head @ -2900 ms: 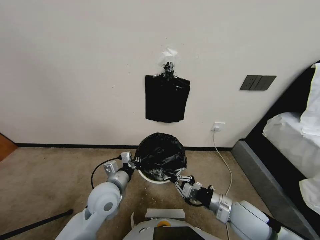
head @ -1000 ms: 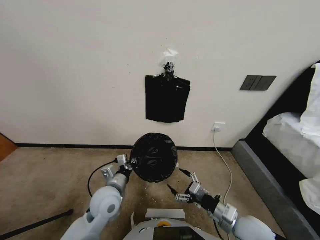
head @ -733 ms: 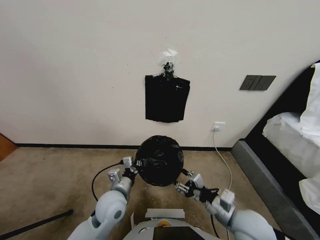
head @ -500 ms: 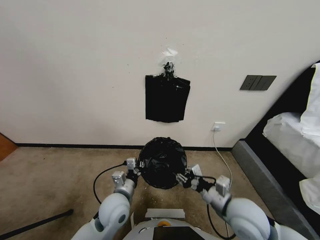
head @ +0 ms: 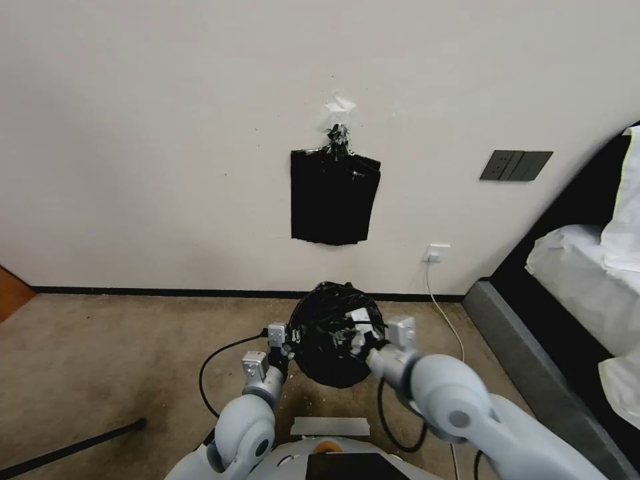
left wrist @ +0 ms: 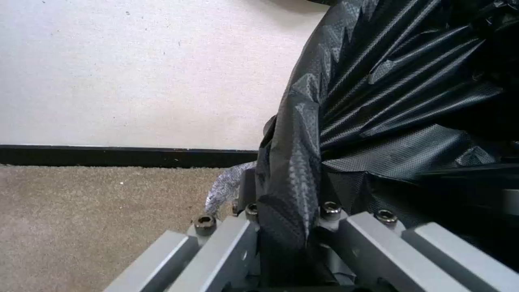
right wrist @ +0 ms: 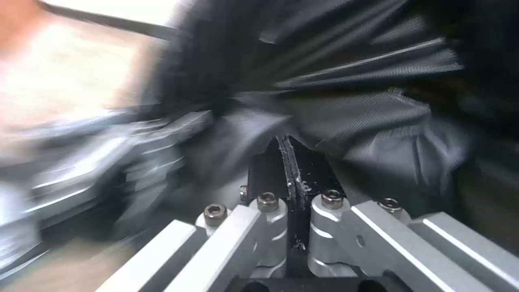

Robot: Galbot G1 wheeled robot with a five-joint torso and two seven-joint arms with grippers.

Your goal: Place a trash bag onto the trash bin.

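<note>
The black crinkly trash bag is stretched over a round form on the carpet by the wall. The trash bin is hidden beneath it. My left gripper sits at the bag's left edge. In the left wrist view the left gripper is shut on a fold of the trash bag. My right gripper reaches over the top of the bag from the right. In the right wrist view the right gripper is shut, its black pads pressed together against the trash bag.
A flat bundle of black bags hangs taped on the wall above. A bed with a dark frame fills the right side. A white cable runs from a wall outlet. A black pole lies at floor left.
The bin's white rim became covered by the bag. My right gripper let go, opened, swung from the front right onto the bag's top and shut. Bag and left gripper shifted right.
</note>
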